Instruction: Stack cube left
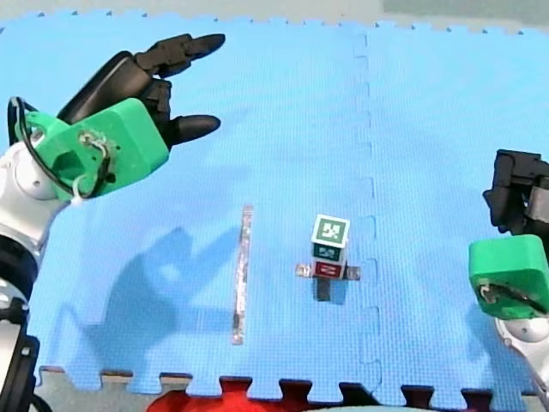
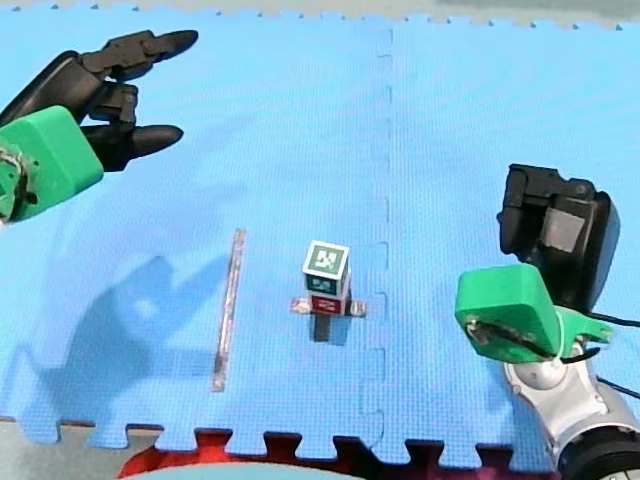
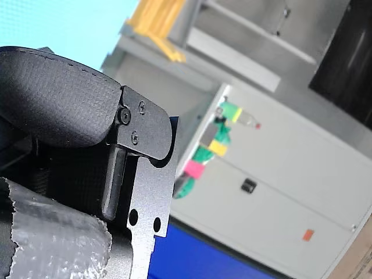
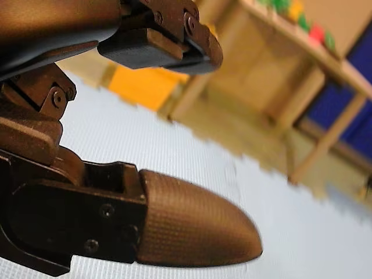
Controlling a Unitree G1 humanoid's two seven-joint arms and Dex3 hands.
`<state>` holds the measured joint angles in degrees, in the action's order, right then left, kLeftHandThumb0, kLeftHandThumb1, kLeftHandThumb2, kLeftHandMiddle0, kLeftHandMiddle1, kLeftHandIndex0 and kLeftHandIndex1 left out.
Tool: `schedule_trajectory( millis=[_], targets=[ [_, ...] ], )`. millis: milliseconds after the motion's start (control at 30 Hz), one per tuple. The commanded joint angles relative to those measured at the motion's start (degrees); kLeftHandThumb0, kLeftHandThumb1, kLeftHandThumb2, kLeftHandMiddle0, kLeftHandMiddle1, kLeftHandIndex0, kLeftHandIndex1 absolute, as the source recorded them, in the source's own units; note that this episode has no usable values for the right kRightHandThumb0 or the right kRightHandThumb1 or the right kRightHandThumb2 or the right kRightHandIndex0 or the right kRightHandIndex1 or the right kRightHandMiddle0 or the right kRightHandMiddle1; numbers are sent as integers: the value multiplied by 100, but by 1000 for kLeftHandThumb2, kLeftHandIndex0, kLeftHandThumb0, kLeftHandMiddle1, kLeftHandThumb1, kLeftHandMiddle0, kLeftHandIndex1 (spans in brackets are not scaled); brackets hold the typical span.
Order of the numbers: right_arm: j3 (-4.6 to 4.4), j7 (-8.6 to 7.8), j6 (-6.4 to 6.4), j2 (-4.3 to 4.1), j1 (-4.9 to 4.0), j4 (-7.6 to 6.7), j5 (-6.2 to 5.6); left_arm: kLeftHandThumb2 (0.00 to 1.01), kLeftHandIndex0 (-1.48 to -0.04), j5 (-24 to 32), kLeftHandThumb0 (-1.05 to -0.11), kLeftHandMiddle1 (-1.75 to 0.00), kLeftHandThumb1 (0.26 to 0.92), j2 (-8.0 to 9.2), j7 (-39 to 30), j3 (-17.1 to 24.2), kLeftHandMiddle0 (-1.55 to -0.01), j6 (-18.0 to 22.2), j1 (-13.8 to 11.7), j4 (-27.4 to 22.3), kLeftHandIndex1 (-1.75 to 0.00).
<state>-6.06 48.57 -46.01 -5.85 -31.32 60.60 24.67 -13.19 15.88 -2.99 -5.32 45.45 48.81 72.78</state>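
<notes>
On blue mat (image 1: 429,129), stacked cubes (image 1: 329,249), perhaps three

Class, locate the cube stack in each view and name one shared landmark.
First head view: cube stack right of centre on the mat, right of the grey strip.
Second head view: cube stack at centre, right of the grey strip.
First wrist view: faces a grey cabinet instead.
Second wrist view: a fingertip above the mat.
Shared landmark: the grey strip.
</notes>
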Motion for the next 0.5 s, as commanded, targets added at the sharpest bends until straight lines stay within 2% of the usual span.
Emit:
schedule_trajectory(
  millis=[0, 67, 100, 133, 167, 233, 333, 467],
  targets=[
    [40, -111, -73, -108, 36, 23, -70, 517, -543, 79, -1048, -1746, 921, -122, 60, 116, -865, -39, -105, 103, -57],
    [57, -252, -114, -165, 29, 50, -115, 604, -542, 60, -1048, -1676, 921, -185, 111, 133, -749, -143, -151, 142, -37],
    [68, -320, -127, -196, 23, 64, -135, 632, -545, 56, -1048, -1348, 921, -207, 135, 149, -739, -167, -187, 150, -27],
    [66, -383, -123, -248, 15, 59, -129, 672, -548, 177, -1048, -918, 921, -238, 24, 255, -741, -187, -256, 157, -13],
    [65, -440, -120, -304, 9, 54, -118, 708, -546, 340, -1048, -650, 921, -277, -144, 390, -756, -227, -313, 164, -7],
    [70, -530, -119, -405, -4, 62, -105, 754, -539, 694, -1048, -322, 921, -349, -545, 672, -768, -360, -370, 175, -2],
    [102, -676, -187, -536, -15, 135, -145, 760, -500, 982, -1048, -120, 921, -364, -916, 907, -670, -466, -441, 153, 0],
    [171, -923, -285, -634, -25, 246, -275, 749, -408, 1016, -1048, -18, 921, -368, -966, 980, -529, -531, -511, 103, 0]
  ],
)
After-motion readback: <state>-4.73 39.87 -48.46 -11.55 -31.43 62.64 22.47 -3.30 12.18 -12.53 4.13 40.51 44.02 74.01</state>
